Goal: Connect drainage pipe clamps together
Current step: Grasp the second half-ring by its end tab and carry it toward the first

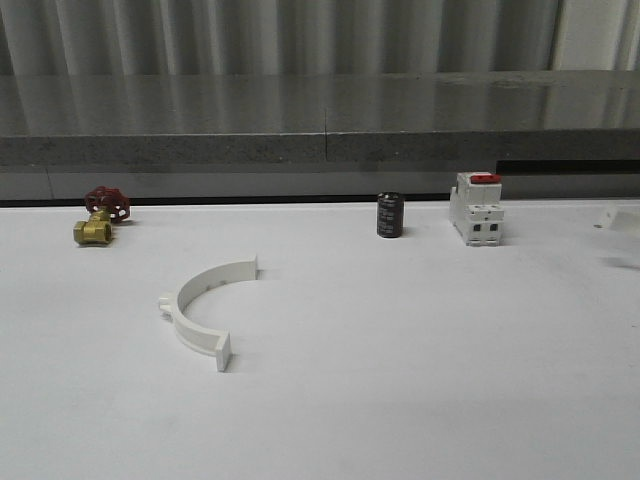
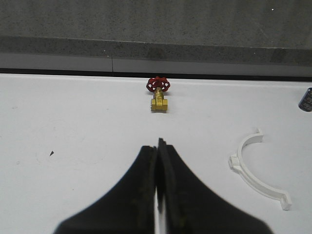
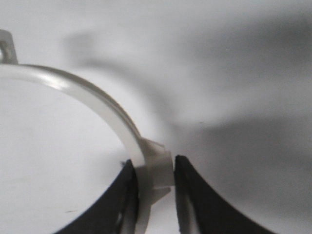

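Observation:
One white half-ring drainage pipe clamp (image 1: 205, 305) lies flat on the white table, left of centre, its open side facing right; the left wrist view shows it too (image 2: 256, 168). My left gripper (image 2: 158, 144) is shut with nothing in it, over bare table beside this clamp and apart from it. My right gripper (image 3: 154, 163) is shut on the second clamp (image 3: 92, 92), pinching the small block on the arc's outer side. A white tab end (image 1: 617, 216) pokes in at the front view's far right edge, with a shadow below it.
A brass valve with a red handwheel (image 1: 100, 215) sits at the back left. A black cylinder (image 1: 390, 215) and a white red-topped breaker block (image 1: 477, 208) stand at the back, right of centre. A grey ledge (image 1: 320, 140) runs behind the table.

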`<action>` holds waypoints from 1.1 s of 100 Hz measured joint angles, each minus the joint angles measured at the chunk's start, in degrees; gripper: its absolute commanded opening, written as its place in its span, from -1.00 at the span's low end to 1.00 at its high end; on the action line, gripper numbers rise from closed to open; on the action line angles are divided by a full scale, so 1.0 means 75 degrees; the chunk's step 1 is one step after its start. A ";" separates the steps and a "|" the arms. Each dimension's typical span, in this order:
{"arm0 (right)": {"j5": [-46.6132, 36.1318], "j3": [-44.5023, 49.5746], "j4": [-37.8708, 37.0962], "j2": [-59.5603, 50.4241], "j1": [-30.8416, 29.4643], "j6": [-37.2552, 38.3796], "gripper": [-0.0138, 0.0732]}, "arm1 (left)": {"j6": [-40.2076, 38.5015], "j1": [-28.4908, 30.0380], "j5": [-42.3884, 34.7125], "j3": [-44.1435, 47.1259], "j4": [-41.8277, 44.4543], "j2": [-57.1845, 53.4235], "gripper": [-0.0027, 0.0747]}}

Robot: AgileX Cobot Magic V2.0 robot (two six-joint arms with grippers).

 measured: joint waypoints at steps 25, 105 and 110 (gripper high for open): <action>-0.0031 0.0000 -0.0229 -0.1138 0.2328 0.2174 -0.67 | 0.0000 0.0000 0.0000 0.0000 0.0000 0.0000 -0.99; 0.0161 -0.1778 -0.3617 0.1004 0.6381 0.7866 -0.67 | 0.0000 0.0000 0.0000 0.0000 0.0000 0.0000 -0.99; 0.0221 -0.1778 -0.3622 0.1004 0.6381 0.7866 -0.67 | 0.0000 0.0000 0.0000 0.0000 0.0000 0.0000 -0.99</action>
